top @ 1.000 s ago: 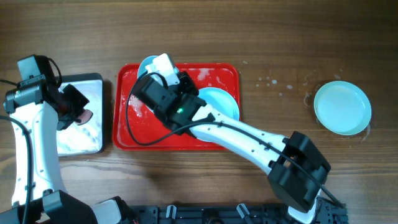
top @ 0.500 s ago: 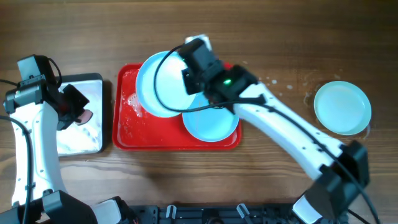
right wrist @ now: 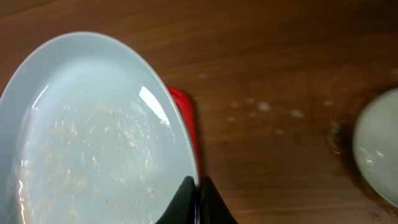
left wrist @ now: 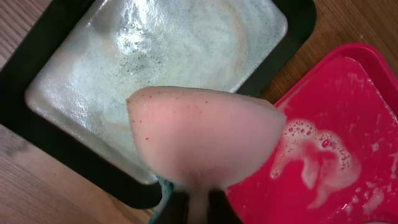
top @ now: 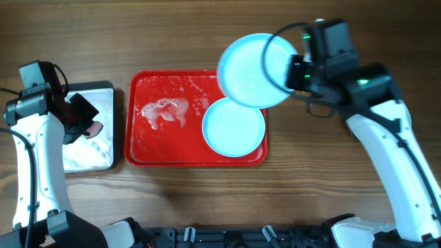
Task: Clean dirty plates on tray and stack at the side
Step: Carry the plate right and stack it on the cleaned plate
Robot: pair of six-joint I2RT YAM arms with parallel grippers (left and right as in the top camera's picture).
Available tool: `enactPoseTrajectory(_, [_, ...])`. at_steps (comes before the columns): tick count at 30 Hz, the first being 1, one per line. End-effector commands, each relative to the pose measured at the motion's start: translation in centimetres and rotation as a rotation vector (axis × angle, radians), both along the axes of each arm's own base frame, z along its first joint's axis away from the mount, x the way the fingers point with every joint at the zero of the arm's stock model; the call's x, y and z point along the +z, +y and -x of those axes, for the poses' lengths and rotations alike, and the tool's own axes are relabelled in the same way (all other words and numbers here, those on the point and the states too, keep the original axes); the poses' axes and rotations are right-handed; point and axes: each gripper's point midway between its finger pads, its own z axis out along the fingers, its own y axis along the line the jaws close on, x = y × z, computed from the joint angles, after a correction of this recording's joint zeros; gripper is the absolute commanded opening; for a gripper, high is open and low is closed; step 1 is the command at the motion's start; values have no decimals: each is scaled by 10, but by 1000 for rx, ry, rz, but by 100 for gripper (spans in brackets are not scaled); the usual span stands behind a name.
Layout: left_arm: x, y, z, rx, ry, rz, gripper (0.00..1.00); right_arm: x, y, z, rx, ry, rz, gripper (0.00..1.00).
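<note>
One plate (top: 251,69) clamped by rim in right tool (top: 291,73), above tray (top: 148,148) corner.

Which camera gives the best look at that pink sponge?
The left wrist view: the pink sponge fills it, pinched in the left gripper. Overhead shows just a pink sliver; the right wrist view shows none, only a plate.

Plate (top: 248,69) farther right, over far-right corner of tray (top: 148,148).
</note>
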Motion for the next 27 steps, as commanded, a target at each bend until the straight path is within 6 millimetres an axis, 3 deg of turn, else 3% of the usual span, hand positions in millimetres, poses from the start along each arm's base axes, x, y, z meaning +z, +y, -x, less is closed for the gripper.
enactPoseTrajectory(1, [10, 2, -2, 17, -32, -6, 4, 7, -43, 7, -127, 5, -25, 4])
enactPoseTrajectory(5, [10, 2, -2, 17, -32, -6, 4, 0, -82, 10, -236, 41, -50, 4])
enactPoseTrajectory(9, [10, 2, -2, 17, -31, -6, 4, -25, -132, 19, -383, 95, -50, 4])
enactPoseTrajectory(14, [9, 2, -2, 17, -31, -6, 4, -95, -214, 44, -671, 155, -96, 4])
enactPoseTrajectory(20, [9, 2, -2, 17, -30, -5, 4, -146, -291, 91, -1004, 133, -156, 4])
enactPoseTrajectory(23, [9, 2, -2, 16, -30, -5, 4, -170, -305, 110, -1113, 140, -134, 4])
enactPoseTrajectory(27, [9, 1, -2, 15, -31, -2, 4, -201, -303, 128, -1177, 154, -104, 4])
